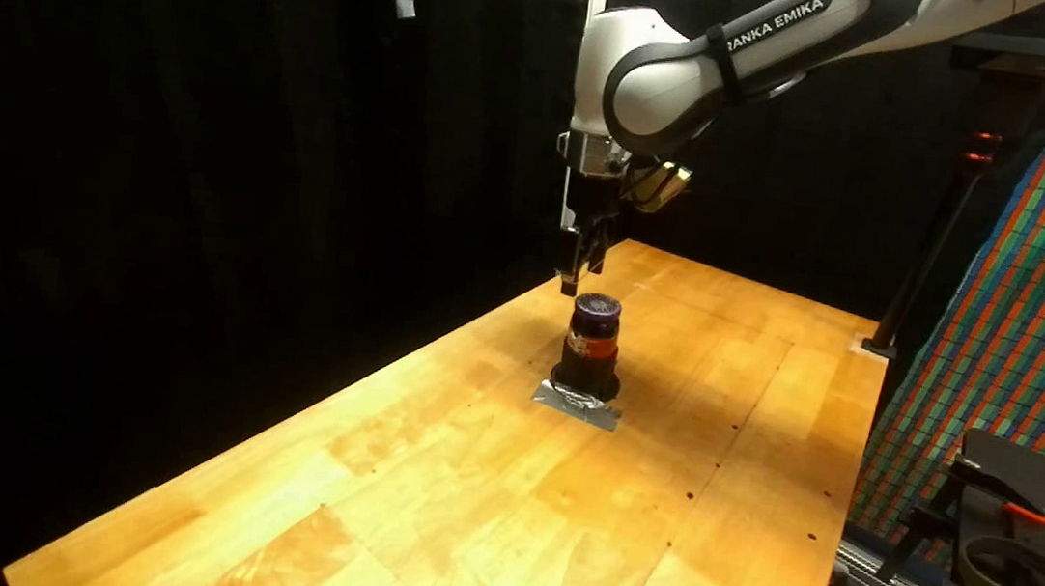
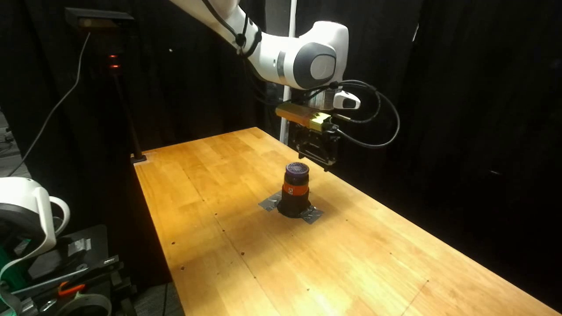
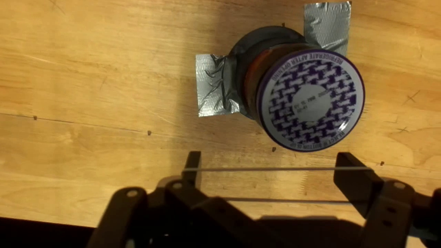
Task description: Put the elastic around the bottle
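Observation:
The bottle [image 1: 593, 347] stands upright on the wooden table, dark with an orange-red band and a purple-and-white lid; it also shows in an exterior view [image 2: 295, 189]. In the wrist view the bottle's lid [image 3: 311, 100] is just beyond the fingertips. My gripper [image 3: 268, 159] is open, fingers wide apart, with the elastic [image 3: 268, 169] stretched around both fingers as two thin pale strands. In both exterior views the gripper [image 1: 582, 278] [image 2: 314, 162] hangs beside the bottle, fingertips near or a little above lid height, apart from it. The elastic is too thin to make out clearly there.
The bottle's base sits in a black round holder [image 2: 293, 207] fixed to the table [image 1: 502, 485] by grey tape [image 3: 215, 86]. The table's long edge lies close behind the gripper. A black stand [image 2: 127, 118] rises at the far table corner.

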You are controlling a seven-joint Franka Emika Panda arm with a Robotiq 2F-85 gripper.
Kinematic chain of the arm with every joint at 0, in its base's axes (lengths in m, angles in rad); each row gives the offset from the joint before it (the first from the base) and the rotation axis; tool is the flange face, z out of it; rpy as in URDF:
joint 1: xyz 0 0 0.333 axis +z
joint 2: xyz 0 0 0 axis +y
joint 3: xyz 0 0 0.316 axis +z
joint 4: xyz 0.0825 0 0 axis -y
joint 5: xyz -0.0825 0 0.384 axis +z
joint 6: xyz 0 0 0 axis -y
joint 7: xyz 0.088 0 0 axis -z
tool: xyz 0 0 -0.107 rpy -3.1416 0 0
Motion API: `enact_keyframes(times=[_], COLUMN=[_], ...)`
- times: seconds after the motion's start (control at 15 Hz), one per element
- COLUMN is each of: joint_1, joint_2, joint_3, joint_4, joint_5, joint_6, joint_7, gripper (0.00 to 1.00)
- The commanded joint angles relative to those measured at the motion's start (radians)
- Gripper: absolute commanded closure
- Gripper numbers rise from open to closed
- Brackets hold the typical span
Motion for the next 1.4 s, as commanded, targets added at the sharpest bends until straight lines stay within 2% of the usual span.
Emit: enact_keyframes(times=[0.0,0.47,0.73,0.93,1.33], joint_1=[0.000,0.021,0.043,0.052,0.068], joint_2=[0.063,0.139,0.153,0.119,0.024], joint_3=[0.019,0.020,0.013,0.012,0.003], joint_4=[0.102,0.183,0.186,0.130,-0.027], joint_5=[0.009,-0.004,-0.026,-0.047,-0.096], joint_6=[-0.059,-0.160,-0.218,-0.223,-0.160], joint_7=[0.002,0.009,0.015,0.012,0.042], gripper=[0.00,0.00,0.00,0.00,0.00])
